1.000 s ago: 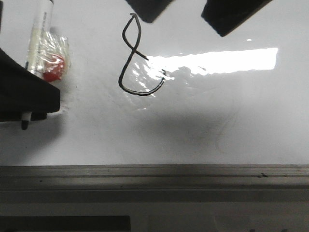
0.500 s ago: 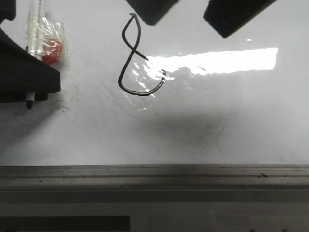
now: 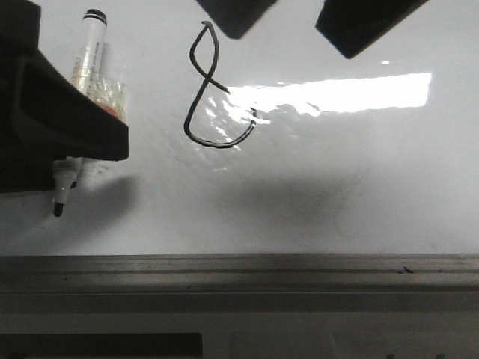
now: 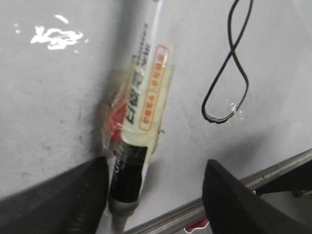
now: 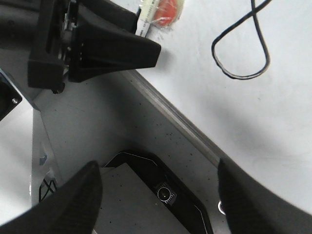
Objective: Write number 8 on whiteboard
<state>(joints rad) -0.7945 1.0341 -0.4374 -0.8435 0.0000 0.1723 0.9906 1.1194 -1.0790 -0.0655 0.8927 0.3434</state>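
Note:
The number 8 (image 3: 211,88) is drawn in thin black line on the whiteboard (image 3: 337,194); it also shows in the left wrist view (image 4: 229,68) and the right wrist view (image 5: 243,48). A white marker (image 3: 90,52) wrapped in clear tape lies tilted at the left, tip toward the front edge. My left gripper (image 3: 67,127) hangs over it. In the left wrist view the marker (image 4: 146,92) lies next to one finger, and the left gripper (image 4: 156,168) has its jaws wide apart. My right gripper (image 5: 158,168) is open and empty beyond the board's edge; it shows dark at the far side (image 3: 292,11).
The grey metal frame (image 3: 239,269) runs along the board's front edge and shows in the left wrist view (image 4: 273,170). A bright rectangular glare (image 3: 337,93) lies right of the 8. A small red piece (image 5: 165,9) is taped to the marker.
The left gripper has shifted right and toward the front edge and looks larger. The marker now tilts with its tip nearer the frame. The 8 is unchanged.

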